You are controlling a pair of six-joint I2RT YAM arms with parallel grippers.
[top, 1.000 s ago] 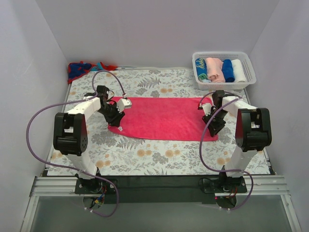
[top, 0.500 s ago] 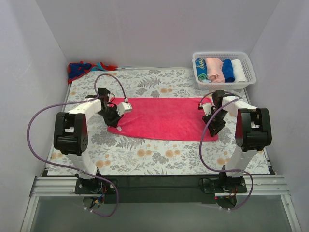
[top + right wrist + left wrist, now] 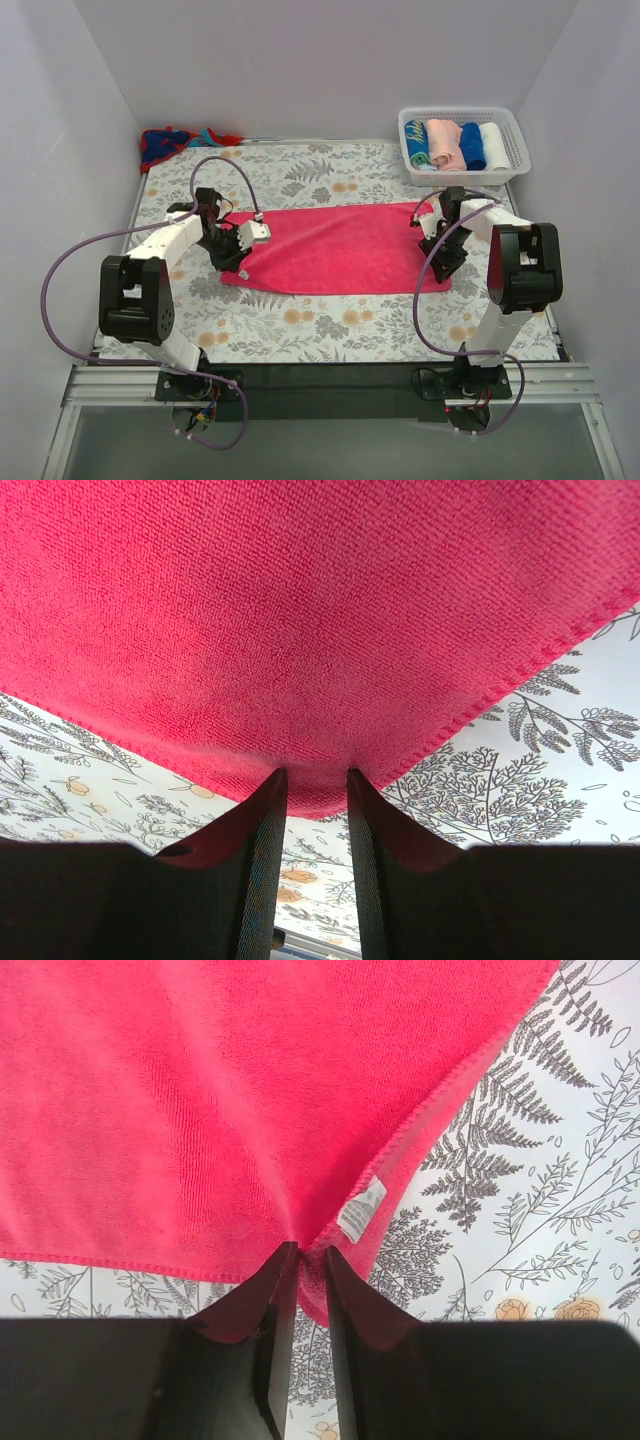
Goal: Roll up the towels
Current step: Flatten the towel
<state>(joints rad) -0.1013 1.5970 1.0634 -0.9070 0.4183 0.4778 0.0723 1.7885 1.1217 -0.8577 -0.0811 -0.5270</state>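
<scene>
Left gripper (image 3: 310, 1252): jaws drawn narrow, a pinch of pink pile caught between the tips, at the near-left corner of the hot-pink towel (image 3: 200, 1090). The white care label (image 3: 361, 1208) sits on the hem just beyond the right-hand finger. Cloth puckers in a crease running up from the pinch. Right gripper (image 3: 315, 776): jaws a little wider apart, not yet closed over the hem at the near-right corner, with the edge bulging down between the fingers. From both sets of jaws the towel spreads away toward the far side. It lies flat and unrolled, long axis left to right across the table, spanning the gap between the two arms. Each arm has its own end, and neither is nearer the middle. Judgement: once both near corners are held, the near long edge is what can be lifted and carried over toward the far edge. That path looks clear, with only the floral table cloth (image 3: 300, 322) under and around the towel. Far right: white slotted basket (image 3: 512, 128) holding rolled towels (image 3: 455, 145), apart from the pink one. Far-left corner: red-and-blue towel (image 3: 165, 146), crumpled, well apart from both arms.
</scene>
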